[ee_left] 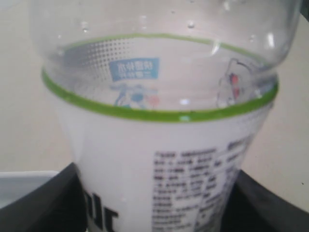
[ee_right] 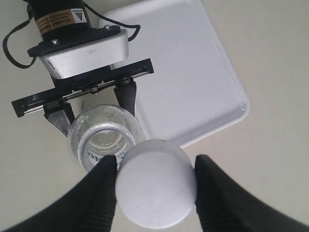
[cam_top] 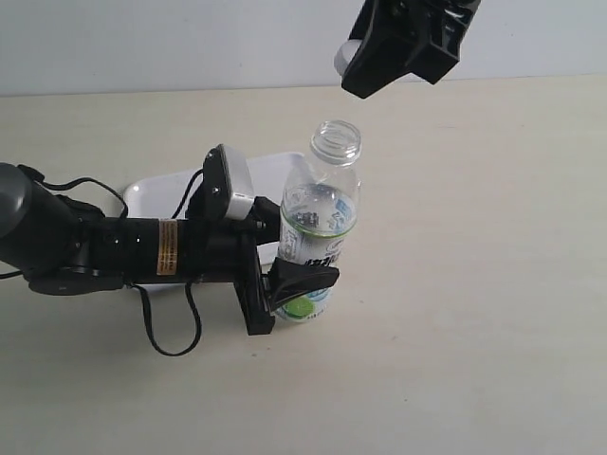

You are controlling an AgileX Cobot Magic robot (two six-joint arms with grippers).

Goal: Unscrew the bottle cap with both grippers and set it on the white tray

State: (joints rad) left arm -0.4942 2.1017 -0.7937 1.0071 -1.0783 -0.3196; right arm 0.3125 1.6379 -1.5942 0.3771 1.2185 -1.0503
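Fingers: left fingers (cam_top: pixel 305 278) clenched on upright bottle (cam_top: pixel 322 204), standing on bench (cam_top: pixel 474 332) beside white tray (ee_right: pixel 188 63); right fingers (ee_right: pixel 96 198) grasping bottle cap (ee_right: pixel 155 186), raised above open neck.

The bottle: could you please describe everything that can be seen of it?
The bottle is small, of clear plastic, with a white label edged in green and dark print; droplets cling inside. It stands upright on the beige table, close by the white tray. Its threaded neck is open: the bottle cap is off, gripped above it by the right gripper. The left gripper clamps its lower body between its jaws.
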